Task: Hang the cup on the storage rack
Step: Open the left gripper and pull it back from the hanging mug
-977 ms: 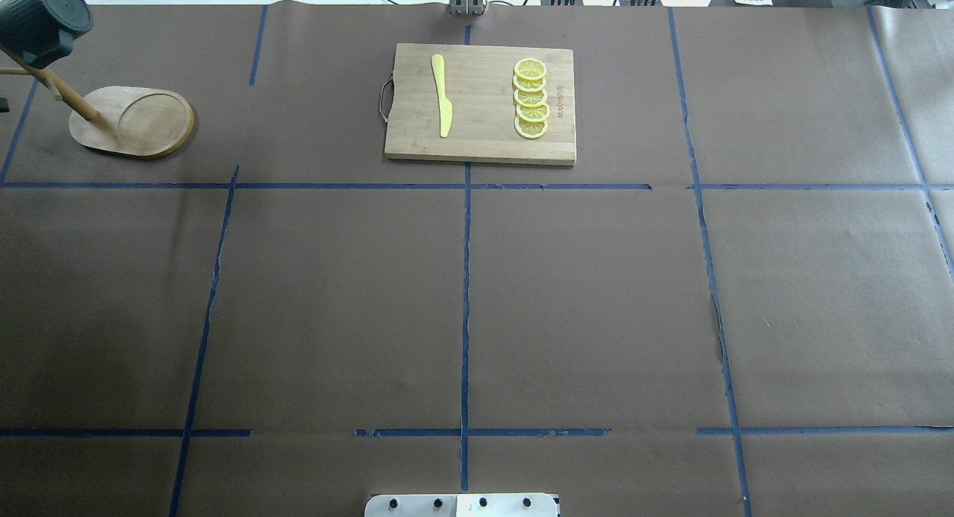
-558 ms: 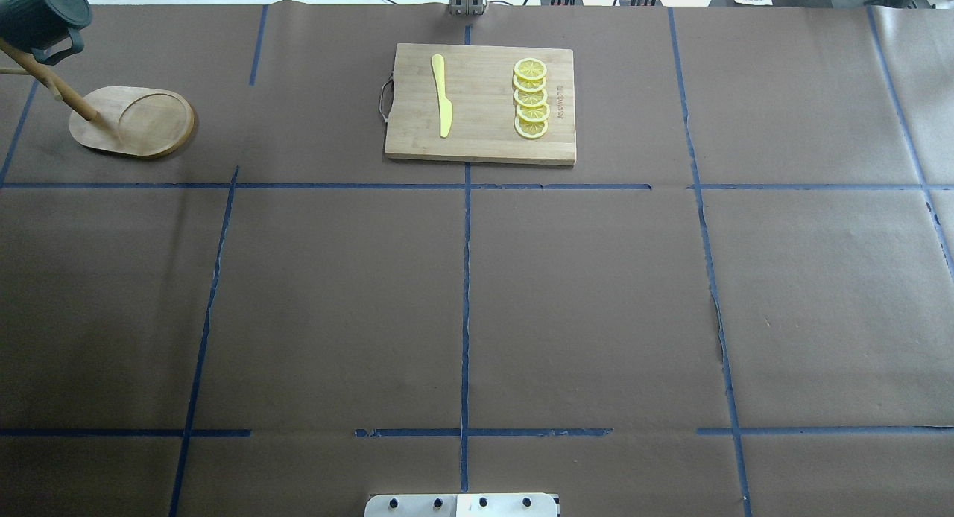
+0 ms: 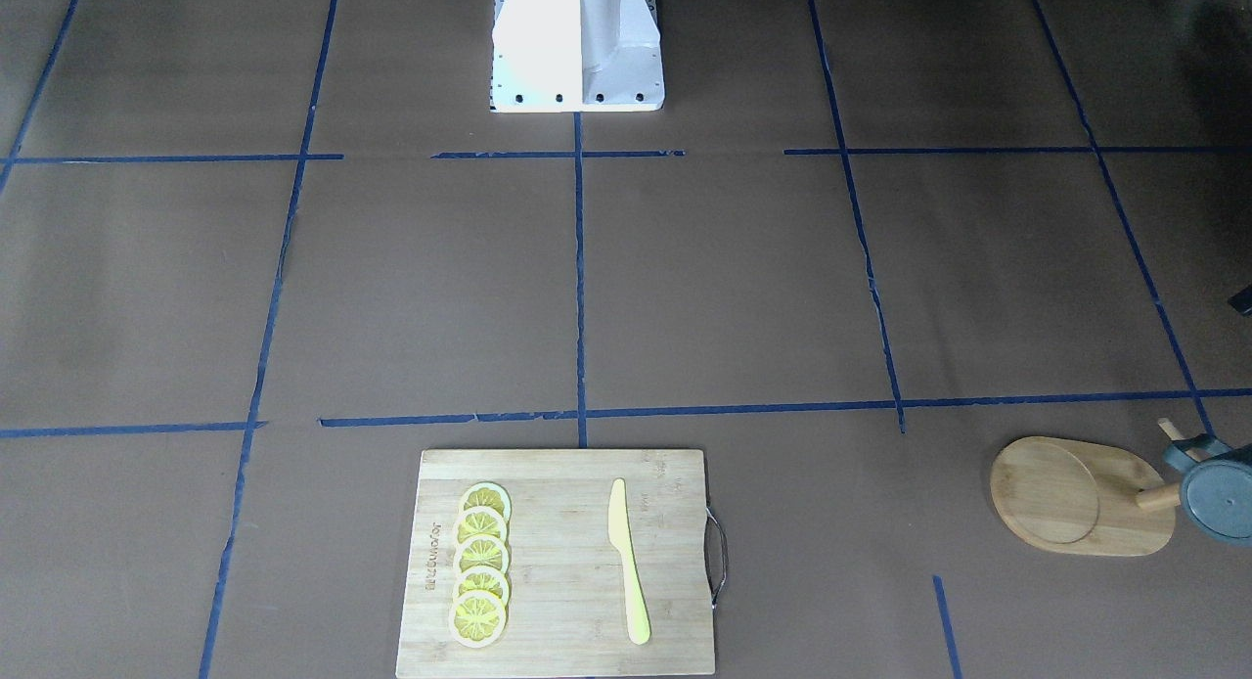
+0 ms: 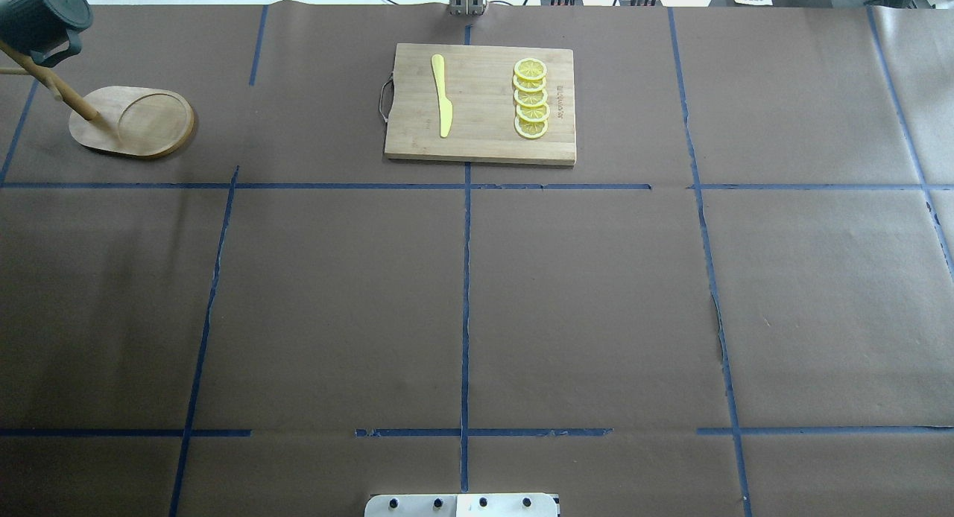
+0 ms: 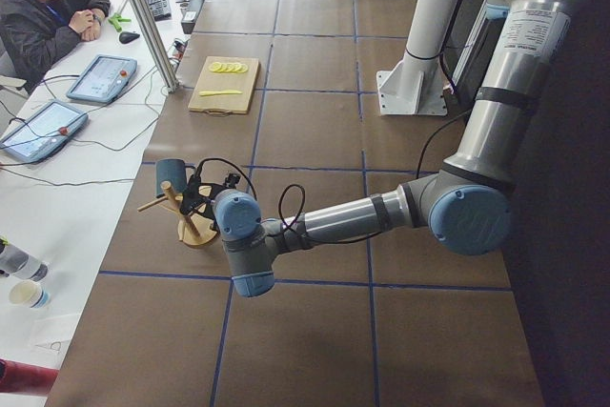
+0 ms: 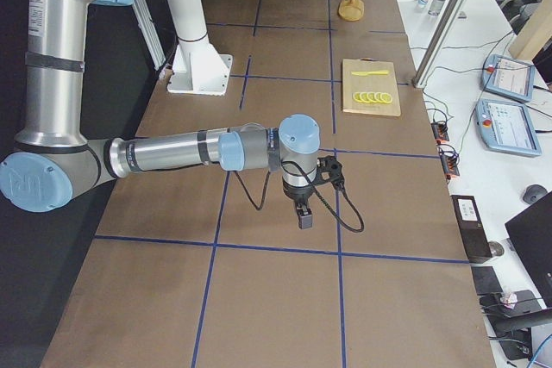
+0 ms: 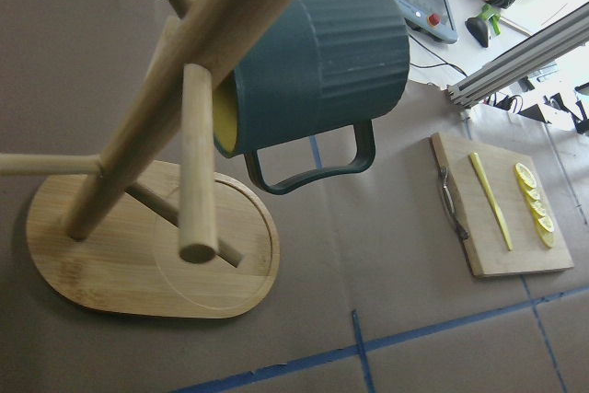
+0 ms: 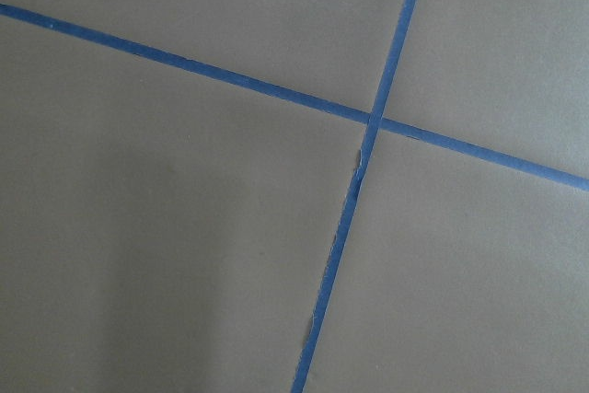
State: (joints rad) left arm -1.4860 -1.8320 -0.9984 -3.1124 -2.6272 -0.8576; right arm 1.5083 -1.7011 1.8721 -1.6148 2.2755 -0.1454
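Overhead: cup point(image 4: 37, 14) sits high at the table's point(image 4: 596, 301) 10 o'clock corner, carried on the storage rack point(image 4: 134, 121), its body tight in the frame's top-left corner. The rack's oval base lies near the left table edge, with the round recess at 3 o'clock of the pole. The left wrist view adds what overhead lacks: cup lying sideways, yellow mouth against the pole, handle hanging at 6 o'clock under the body, apart from the nearest peg. What bears the cup is hidden behind the pole. Centre, at 12 o'clock near the far edge: cutting board point(image 4: 481, 103), yellow knife point(image 4: 442, 96) on its left half, row of lemon slices point(image 4: 531, 98) on its right half, the two apart. From the board down to 6 o'clock and across to 3 o'clock runs a broad stretch of brown paper crossed by blue tape lines point(image 4: 466, 301), the room for moving. Arms show in the side views only. Left-end view: left gripper point(image 5: 198, 202) just beside the rack, fingers too dark and small; cannot tell their spread or any hold. Right-end view: right gripper point(image 6: 304, 215) pointing down near a tape crossing, well apart from board and rack; its fingers' spread cannot be told either. The right wrist view gives a tape crossing on paper only.
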